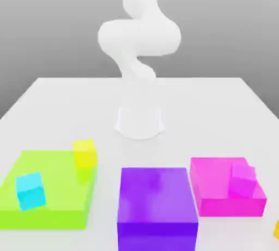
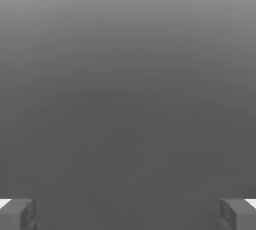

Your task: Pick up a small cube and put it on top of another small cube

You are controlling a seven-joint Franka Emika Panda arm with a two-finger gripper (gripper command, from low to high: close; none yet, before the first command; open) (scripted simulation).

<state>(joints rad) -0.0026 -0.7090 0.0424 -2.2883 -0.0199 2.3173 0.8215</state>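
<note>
Glossy purple block (image 1: 157, 201); smooth matt white table (image 1: 218, 113); arm (image 1: 139, 37) perhaps plastic.

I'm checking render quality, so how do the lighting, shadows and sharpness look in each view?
Exterior view: soft, even light, faint shadow around the arm's base, whole picture slightly blurred, green block and purple block glowing without glare. Hand view: a plain grey gradient, darker lower down, with the claw fingertips at the corners.
</note>
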